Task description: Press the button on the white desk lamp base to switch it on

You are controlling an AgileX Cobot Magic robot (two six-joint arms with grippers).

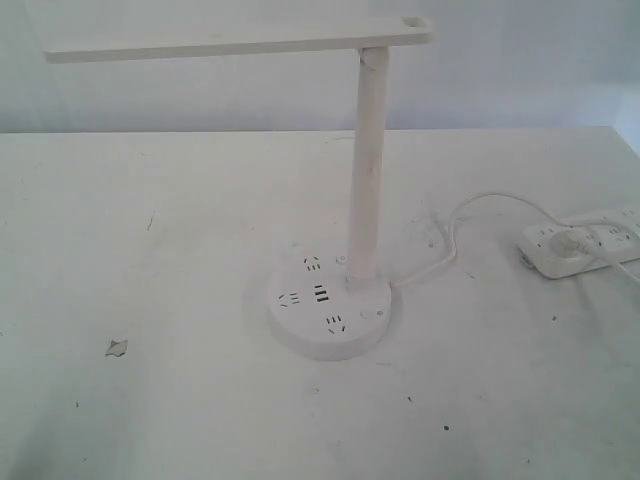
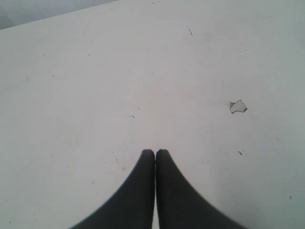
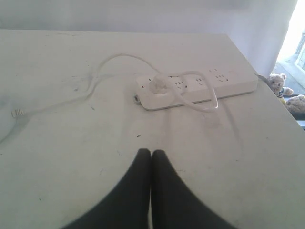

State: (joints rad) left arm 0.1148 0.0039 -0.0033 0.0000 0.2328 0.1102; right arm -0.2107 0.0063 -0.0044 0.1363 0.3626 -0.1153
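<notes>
The white desk lamp base point(image 1: 328, 305) is a round puck in the middle of the white table, with socket holes, dark USB slots point(image 1: 321, 296) and a small button point(image 1: 380, 313) on its top. A slim white pole point(image 1: 365, 165) rises from it to a flat lamp head point(image 1: 240, 42). Neither arm shows in the exterior view. My left gripper point(image 2: 155, 151) is shut over bare table, holding nothing. My right gripper point(image 3: 151, 151) is also shut and empty, hovering short of the power strip; only the base's blurred rim point(image 3: 5, 121) shows in the right wrist view.
A long white power strip point(image 1: 585, 245) point(image 3: 198, 88) lies at the table's right edge with the lamp's plug in it, and the cord point(image 1: 455, 225) point(image 3: 95, 78) loops back to the base. A small chipped patch point(image 1: 117, 347) point(image 2: 237, 106) marks the table's left side.
</notes>
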